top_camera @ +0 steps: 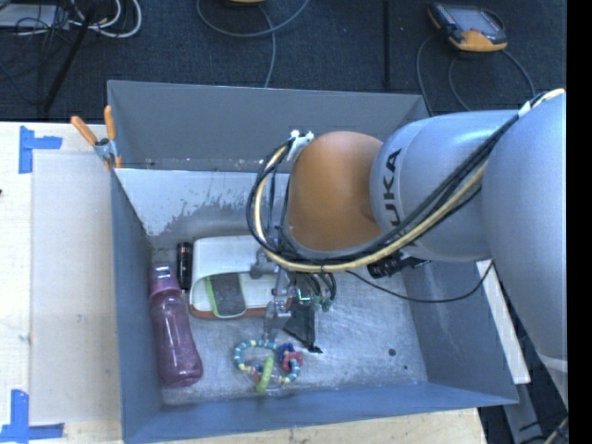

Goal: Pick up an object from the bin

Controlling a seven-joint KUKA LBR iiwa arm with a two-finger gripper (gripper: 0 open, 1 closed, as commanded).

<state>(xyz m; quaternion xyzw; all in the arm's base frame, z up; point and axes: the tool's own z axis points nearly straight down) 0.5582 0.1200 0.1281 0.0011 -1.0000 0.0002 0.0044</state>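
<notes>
Noted gripper (296,324) low, just beside a multicoloured bead bracelet (266,361) lying near the middle of the bin's (277,416) front wall; could not tell whether open or closed; judged beads light, limp, slippery; reckoned best pinched across one strand.

Grey bin (268,118); pink-purple bottle (173,331); white pad (227,252), grey patch; multicoloured bead ring (248,357); orange wrist cover (328,192).

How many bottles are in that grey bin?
1. The purple bottle lies along the left wall of the bin, beside a white flat thing. The arm covers part of the bin's floor, so another could be hidden beneath it.
</notes>
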